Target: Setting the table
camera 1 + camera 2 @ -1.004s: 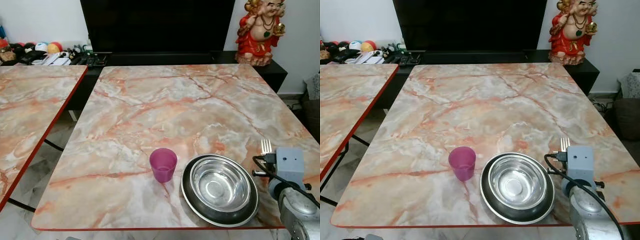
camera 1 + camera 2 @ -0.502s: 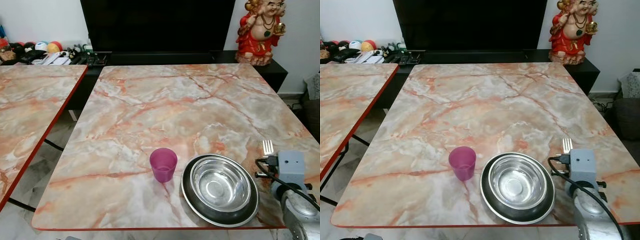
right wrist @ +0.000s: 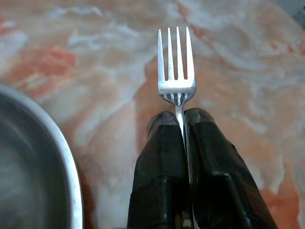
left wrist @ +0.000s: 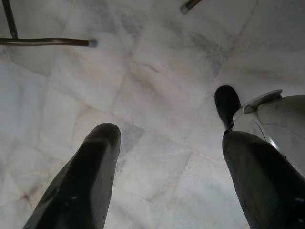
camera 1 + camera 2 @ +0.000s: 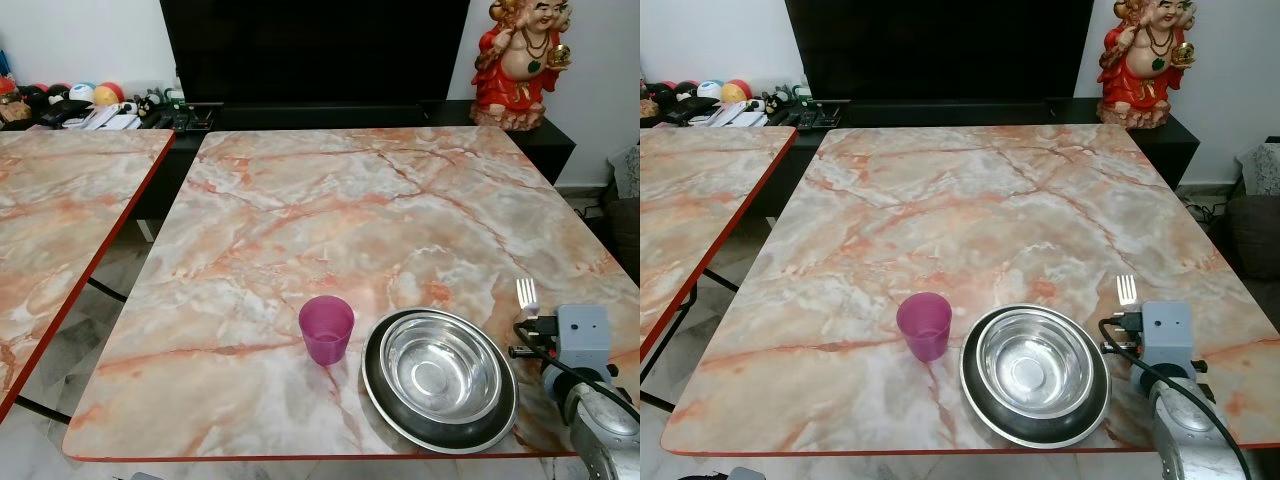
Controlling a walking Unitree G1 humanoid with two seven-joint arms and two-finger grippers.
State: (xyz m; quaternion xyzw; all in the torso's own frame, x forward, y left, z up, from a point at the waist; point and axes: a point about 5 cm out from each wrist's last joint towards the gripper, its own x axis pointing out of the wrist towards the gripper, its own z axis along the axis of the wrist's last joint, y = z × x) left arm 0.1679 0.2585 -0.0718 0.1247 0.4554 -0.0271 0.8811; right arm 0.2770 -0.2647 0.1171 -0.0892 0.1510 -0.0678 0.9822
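Fork sits pinched by its thin neck in my right pincer, tines out over the table just right of the bowl; light, stiff and slick steel, so I'd grip firmly; left pincer hangs wide apart

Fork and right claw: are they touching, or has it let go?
Touching. The right wrist view shows the right claw with both black fingers pressed shut on the fork at its neck, no gap either side, tines sticking out past the tips.
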